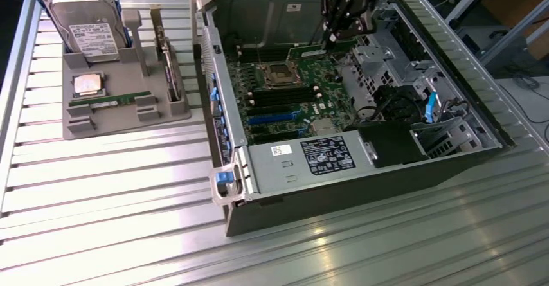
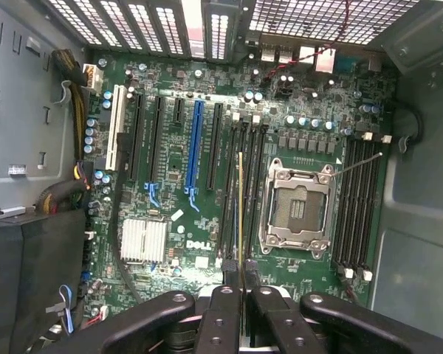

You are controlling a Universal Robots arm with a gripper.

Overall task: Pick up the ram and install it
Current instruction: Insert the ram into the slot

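Gripper [image 2: 241,284], black, jointed metal links, jaws clamped on the ram [image 2: 241,214], a thin green board seen edge-on as a narrow yellowish strip, hanging over the black memory slots [image 2: 240,188] just beside the square metal-framed CPU socket [image 2: 297,210]. Green motherboard [image 2: 310,110] reads "DELL" in white near a finned silver heatsink [image 2: 143,240]; one long blue slot [image 2: 196,144] sits among the black ones. In the exterior view the gripper [image 1: 336,38] is high over the open grey steel case [image 1: 223,74], walls on all sides, perforated mesh at the back. Power supply [image 1: 317,157] has a printed label, text unreadable. Second ram stick [image 1: 110,99] lies flat in a grey moulded holder [image 1: 120,125] with a hard drive [image 1: 90,32] and a silver processor [image 1: 89,84] on the ribbed aluminium surface [image 1: 103,183], right beside the case.
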